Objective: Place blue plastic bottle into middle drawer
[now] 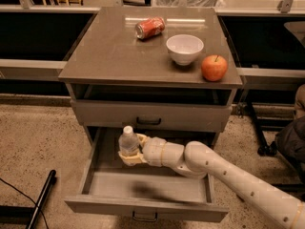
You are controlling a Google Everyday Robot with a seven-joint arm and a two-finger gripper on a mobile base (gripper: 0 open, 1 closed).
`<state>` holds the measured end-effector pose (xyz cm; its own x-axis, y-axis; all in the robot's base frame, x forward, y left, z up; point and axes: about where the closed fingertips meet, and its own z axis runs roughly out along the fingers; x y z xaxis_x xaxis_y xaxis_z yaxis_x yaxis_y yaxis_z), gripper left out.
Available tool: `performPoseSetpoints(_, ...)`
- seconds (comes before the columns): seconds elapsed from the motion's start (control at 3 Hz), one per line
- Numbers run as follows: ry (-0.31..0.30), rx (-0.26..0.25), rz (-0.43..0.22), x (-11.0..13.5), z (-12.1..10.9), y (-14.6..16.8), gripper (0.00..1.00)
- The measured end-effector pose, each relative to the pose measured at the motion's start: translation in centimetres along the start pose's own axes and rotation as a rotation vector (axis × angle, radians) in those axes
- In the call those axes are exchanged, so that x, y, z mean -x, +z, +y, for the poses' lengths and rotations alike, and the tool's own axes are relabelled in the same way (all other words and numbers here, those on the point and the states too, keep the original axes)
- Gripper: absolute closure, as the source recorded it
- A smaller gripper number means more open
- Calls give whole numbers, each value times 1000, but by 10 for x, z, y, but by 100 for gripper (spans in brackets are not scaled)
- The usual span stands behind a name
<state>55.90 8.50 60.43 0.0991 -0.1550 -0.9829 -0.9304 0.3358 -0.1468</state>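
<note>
The blue plastic bottle, clear with a white cap, stands upright in my gripper. The gripper is shut on the bottle's lower half and holds it over the left rear part of the open middle drawer. That drawer is pulled far out below the cabinet and has a thin grey loop handle on its front panel. My arm reaches in from the lower right across the drawer. The bottle's base is hidden behind the fingers, so I cannot tell if it touches the drawer floor.
Above the open drawer is a shut drawer front with a black handle. On the cabinet top lie a red soda can, a white bowl and a red apple. A black pole lies on the floor at the left.
</note>
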Motion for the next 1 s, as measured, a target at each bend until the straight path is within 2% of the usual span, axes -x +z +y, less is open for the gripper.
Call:
performPoseSetpoints(0.33,-79,122,-8,-26,4,22,100)
performPoseSetpoints(0.67,-116,212,13,-48,8,35,100)
performPoseSetpoints(1.0,-102,273,33,-83,19,45,100)
